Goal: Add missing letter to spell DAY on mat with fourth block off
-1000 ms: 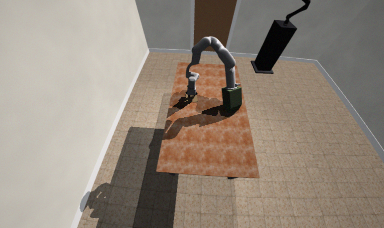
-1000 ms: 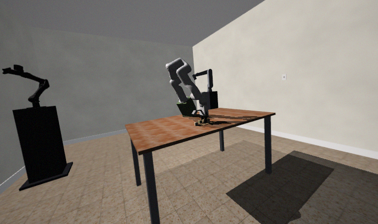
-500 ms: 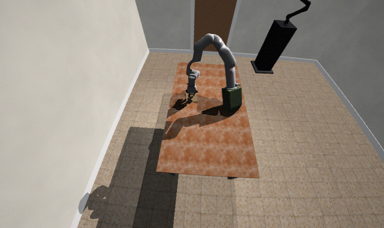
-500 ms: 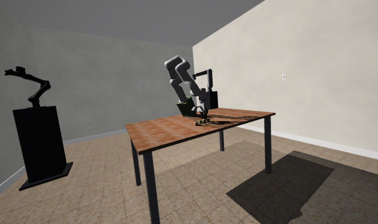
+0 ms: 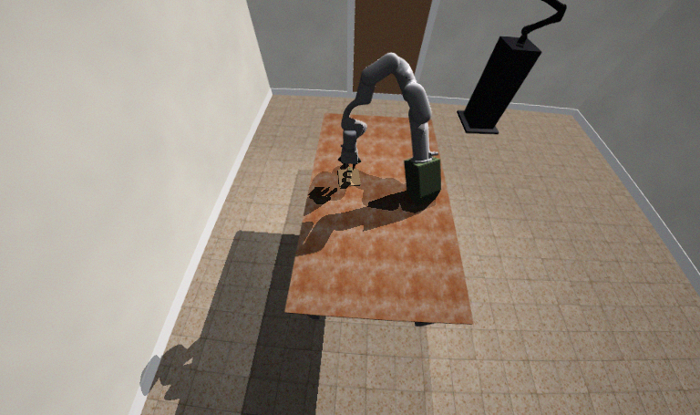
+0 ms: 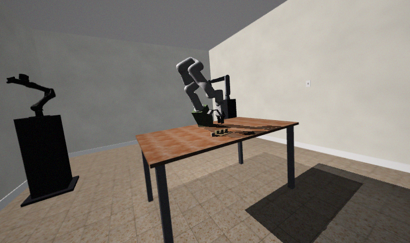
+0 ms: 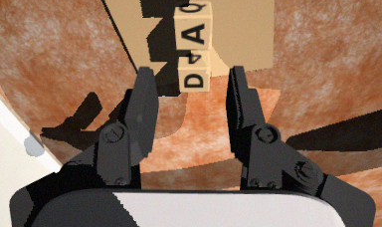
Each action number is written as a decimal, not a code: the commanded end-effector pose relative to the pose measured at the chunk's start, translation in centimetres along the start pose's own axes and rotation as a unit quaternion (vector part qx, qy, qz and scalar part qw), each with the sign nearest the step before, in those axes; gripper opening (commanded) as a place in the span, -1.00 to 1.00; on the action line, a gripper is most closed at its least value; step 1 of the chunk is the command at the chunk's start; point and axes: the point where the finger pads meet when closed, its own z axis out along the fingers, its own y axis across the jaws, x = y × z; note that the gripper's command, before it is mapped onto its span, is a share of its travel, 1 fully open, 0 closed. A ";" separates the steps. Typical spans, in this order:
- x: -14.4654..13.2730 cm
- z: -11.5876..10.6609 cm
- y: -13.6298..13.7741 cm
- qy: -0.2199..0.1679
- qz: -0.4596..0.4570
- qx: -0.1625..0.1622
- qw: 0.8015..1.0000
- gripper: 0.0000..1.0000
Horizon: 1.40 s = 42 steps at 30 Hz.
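From the wrist view I see the gripper [image 7: 190,95] hanging above the table [image 7: 60,53], fingers spread, nothing between them. Below and ahead lies the tan mat [image 7: 249,33]. On it, a line of blocks runs away from the camera: D block [image 7: 194,77] nearest, at the mat's edge; A block [image 7: 193,34] touching it behind; Q on another face of the A block. A 3rd block shows only as a sliver at the top edge of the frame; I cannot read its letter. The D block's near face overhangs or meets the mat edge; I cannot tell which.

In the top view the gripper [image 5: 348,159] sits just above the blocks [image 5: 346,177], near the table's left side, the green base [image 5: 423,178] well apart. Exterior view: blocks too small to read.
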 end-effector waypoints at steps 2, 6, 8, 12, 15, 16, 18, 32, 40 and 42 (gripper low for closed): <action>0.0 -0.3 -0.1 0.000 0.000 0.001 1.000 1.00; 0.0 -0.3 -0.1 0.000 0.000 0.001 1.000 1.00; 0.0 -0.3 -0.1 0.000 0.000 0.001 1.000 1.00; 0.0 -0.3 -0.1 0.000 0.000 0.001 1.000 1.00; 0.0 -0.3 -0.1 0.000 0.000 0.001 1.000 1.00; 0.0 -0.3 -0.1 0.000 0.000 0.001 1.000 1.00; 0.0 -0.3 -0.1 0.000 0.000 0.001 1.000 1.00; 0.0 -1.5 -0.1 0.000 0.000 0.001 1.000 1.00; 0.0 -5.3 -0.1 0.000 0.000 0.001 1.000 1.00; 0.0 -6.3 -0.1 0.000 0.000 0.001 1.000 1.00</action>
